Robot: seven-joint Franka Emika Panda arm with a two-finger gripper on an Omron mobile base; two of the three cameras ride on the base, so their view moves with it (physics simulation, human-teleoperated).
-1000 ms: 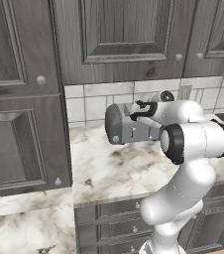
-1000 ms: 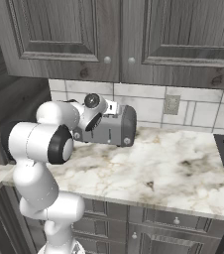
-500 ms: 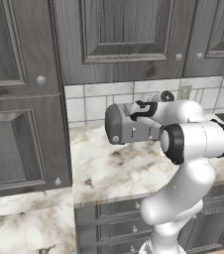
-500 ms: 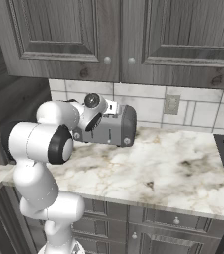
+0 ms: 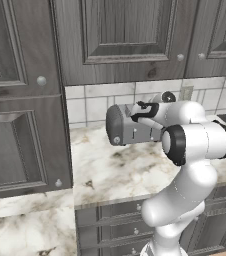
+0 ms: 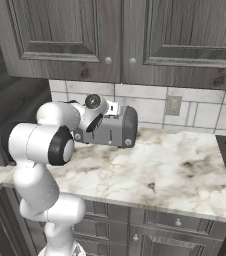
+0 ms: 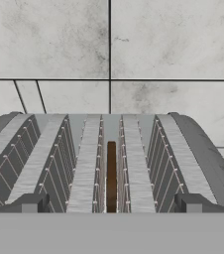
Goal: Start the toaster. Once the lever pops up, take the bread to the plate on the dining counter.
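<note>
hand view, bottom edge: two small dark finger tips of the gripper [image 7: 111,203] stand spread wide apart, released, gripping nothing. just beyond, at frame centre, the boxy gray metal toaster [image 7: 109,158] with ribbed top slots; a thin brown bread slice [image 7: 111,173] stands on edge in the middle slot. behind, pale square wall tiles [image 7: 173,39]. left base view, centre: the toaster sits on veined marble worktop [image 5: 110,170], the white arm partly covering it.

A kitchen: gray wood cabinets [image 5: 120,35], tiled backsplash [image 6: 150,105], marble worktop [image 6: 175,170], toaster [image 5: 127,125].
</note>
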